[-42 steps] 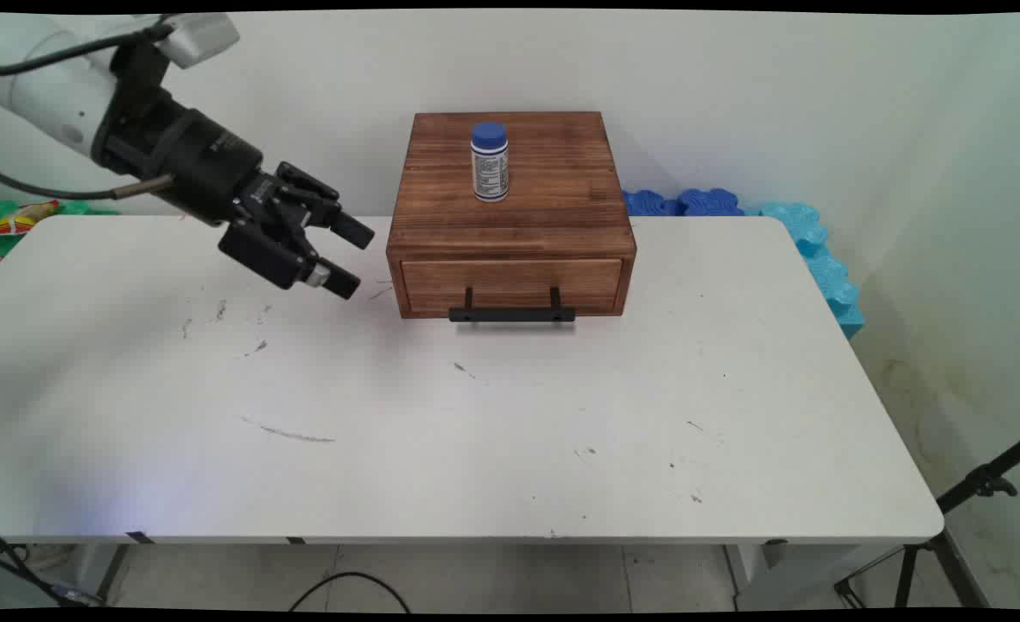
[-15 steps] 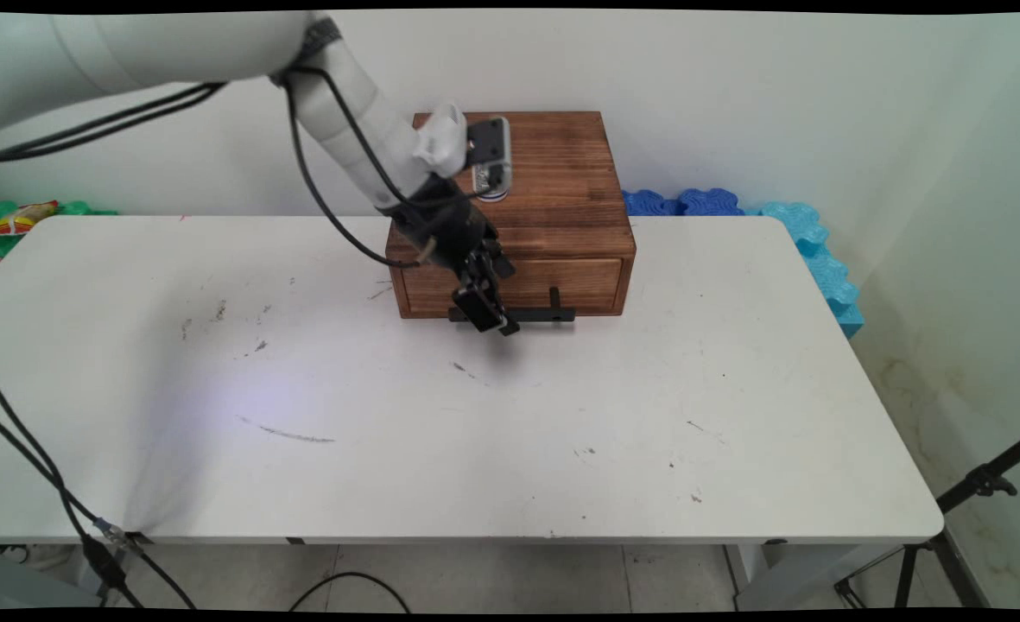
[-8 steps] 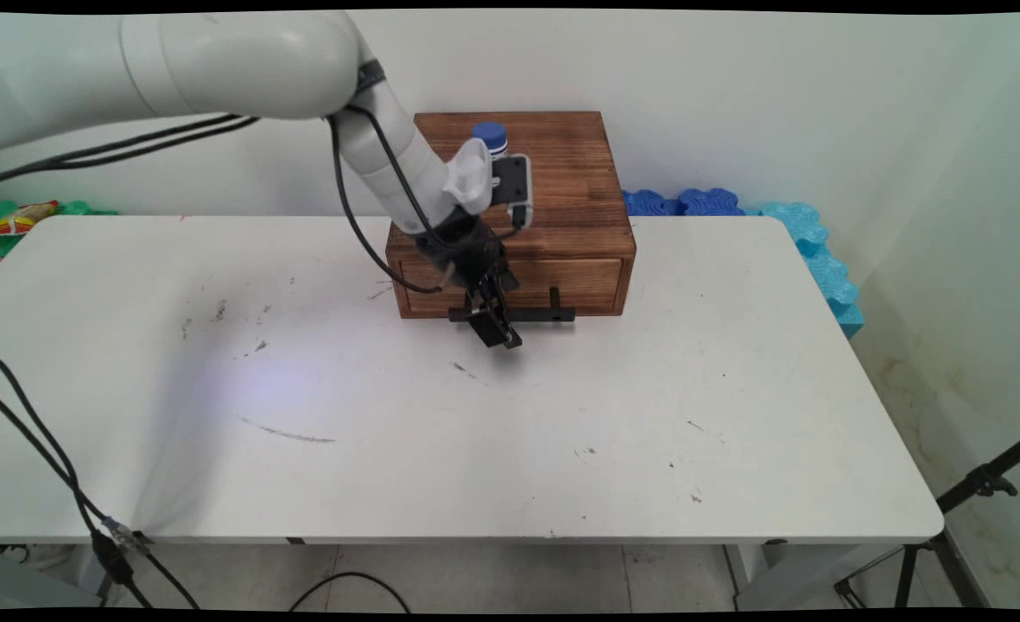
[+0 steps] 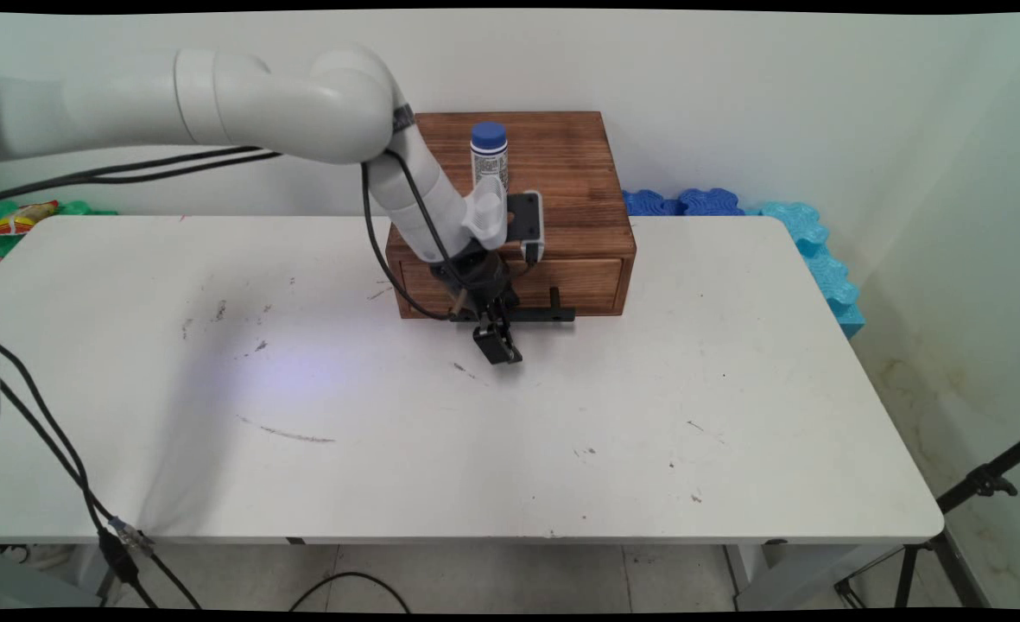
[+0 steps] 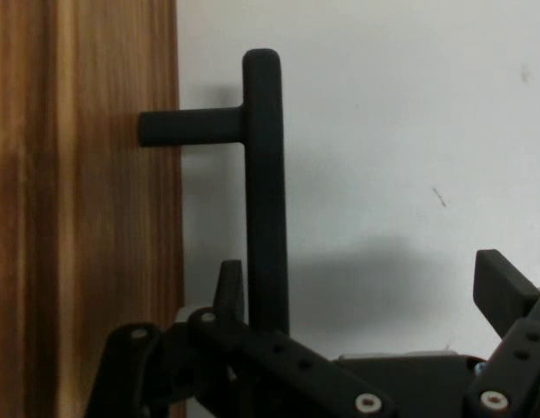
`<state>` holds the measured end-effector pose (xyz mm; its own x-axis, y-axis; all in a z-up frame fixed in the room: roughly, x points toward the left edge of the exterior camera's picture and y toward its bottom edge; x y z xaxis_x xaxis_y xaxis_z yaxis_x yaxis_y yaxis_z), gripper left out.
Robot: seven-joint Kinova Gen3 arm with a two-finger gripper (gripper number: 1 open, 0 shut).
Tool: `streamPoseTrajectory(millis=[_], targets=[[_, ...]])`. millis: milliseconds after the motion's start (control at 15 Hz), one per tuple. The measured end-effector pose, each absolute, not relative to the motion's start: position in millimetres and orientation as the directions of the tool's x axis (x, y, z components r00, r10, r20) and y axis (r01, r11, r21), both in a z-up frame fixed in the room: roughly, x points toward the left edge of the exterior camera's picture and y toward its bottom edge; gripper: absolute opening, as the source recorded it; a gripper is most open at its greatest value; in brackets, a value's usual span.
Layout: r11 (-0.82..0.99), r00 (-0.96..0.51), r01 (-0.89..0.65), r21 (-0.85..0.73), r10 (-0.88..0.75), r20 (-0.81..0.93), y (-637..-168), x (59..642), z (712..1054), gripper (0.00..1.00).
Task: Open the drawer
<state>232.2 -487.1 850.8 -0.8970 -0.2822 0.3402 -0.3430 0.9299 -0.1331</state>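
We take the drawer box (image 4: 510, 212) as our landmark, standing at the back middle of the table (image 4: 440, 432). On it stands the bottle (image 4: 489, 161). Before its front runs the handle (image 4: 534, 315), where we see the gripper (image 4: 499, 347), one finger (image 5: 228, 292) between handle and box front.

**Things on and around the bench**

A brown wooden box (image 4: 553, 186) stands at the far side of the white bench (image 4: 440, 432), against the wall. Its drawer front (image 4: 592, 281) faces the near side and carries a black bar handle (image 4: 553, 315). A white bottle (image 4: 489, 160) with a blue cap stands upright on the box top. Blue foam pieces (image 4: 734, 207) lie behind the bench at the right. A black tripod (image 4: 967, 501) stands at the lower right.
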Motion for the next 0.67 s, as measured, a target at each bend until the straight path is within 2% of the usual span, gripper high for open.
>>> streamPoseTrajectory(millis=[667], targets=[[0.920, -0.890, -0.373, -0.124, -0.316, 0.328, -491, 217, 824, 1.00]])
